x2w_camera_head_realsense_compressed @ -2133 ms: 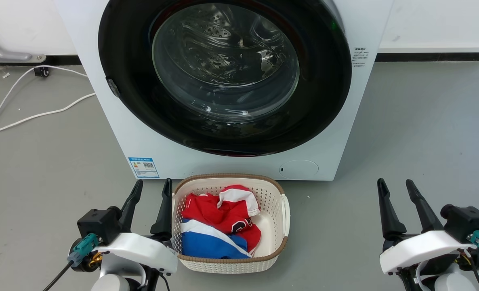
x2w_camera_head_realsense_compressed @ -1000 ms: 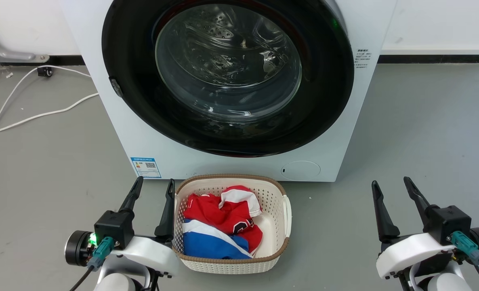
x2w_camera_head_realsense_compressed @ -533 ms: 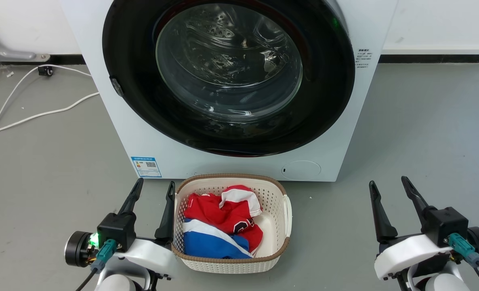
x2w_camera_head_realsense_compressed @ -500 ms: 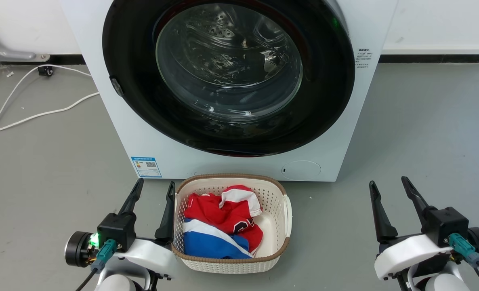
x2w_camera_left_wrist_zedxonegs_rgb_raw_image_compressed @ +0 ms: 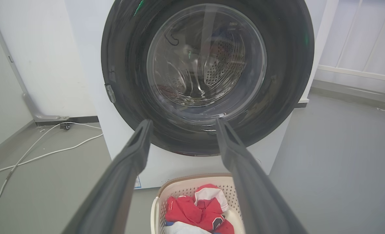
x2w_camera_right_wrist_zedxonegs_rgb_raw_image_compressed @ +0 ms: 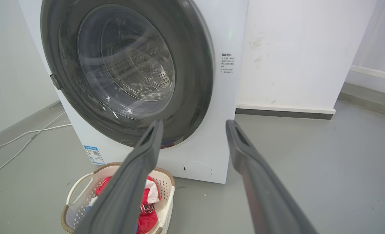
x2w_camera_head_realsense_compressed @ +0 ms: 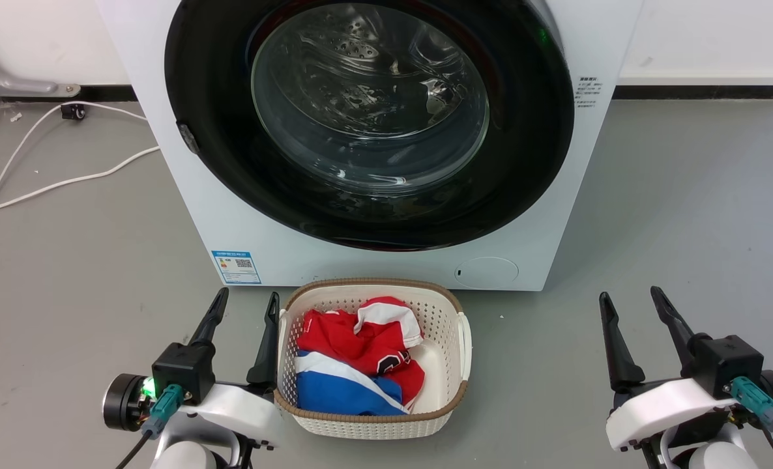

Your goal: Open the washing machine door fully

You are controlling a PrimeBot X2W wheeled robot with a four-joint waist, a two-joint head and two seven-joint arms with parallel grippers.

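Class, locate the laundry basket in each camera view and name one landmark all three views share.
Head view: laundry basket, bottom centre.
Left wrist view: laundry basket, bottom centre, cut off.
Right wrist view: laundry basket, lower left.
Shared landmark: the washing machine door, above it.

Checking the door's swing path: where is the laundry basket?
Head view, lower centre: the laundry basket sits on the floor just before the washing machine, beside the left hand.

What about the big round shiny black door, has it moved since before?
No. The large round glossy black door still lies shut against the white washing machine front.
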